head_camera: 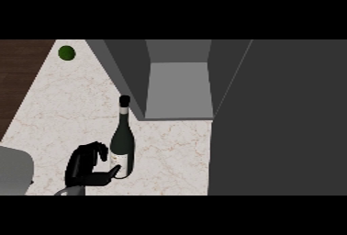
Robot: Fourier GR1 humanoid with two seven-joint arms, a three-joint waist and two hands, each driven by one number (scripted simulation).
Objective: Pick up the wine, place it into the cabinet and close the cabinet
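Observation:
A dark green wine bottle (pixel 122 137) with a white label stands upright on the marble counter (pixel 75 105), just in front of the open cabinet (pixel 177 87). My left hand (pixel 86 165) is at the bottle's left side near its base. Its fingers curl against the glass, and the thumb hooks round the front of the base. The bottle's foot is partly hidden by the thumb. The cabinet's grey shelf is bare, and its wide dark door (pixel 278 119) swings out to the right. My right hand does not show.
A green lime (pixel 65 53) lies at the counter's far left corner. A light grey rounded shape (pixel 13 170) fills the lower left edge. The cabinet's left side panel (pixel 125 69) slants down toward the bottle's neck. Brown floor (pixel 17 78) shows beyond the counter's left edge.

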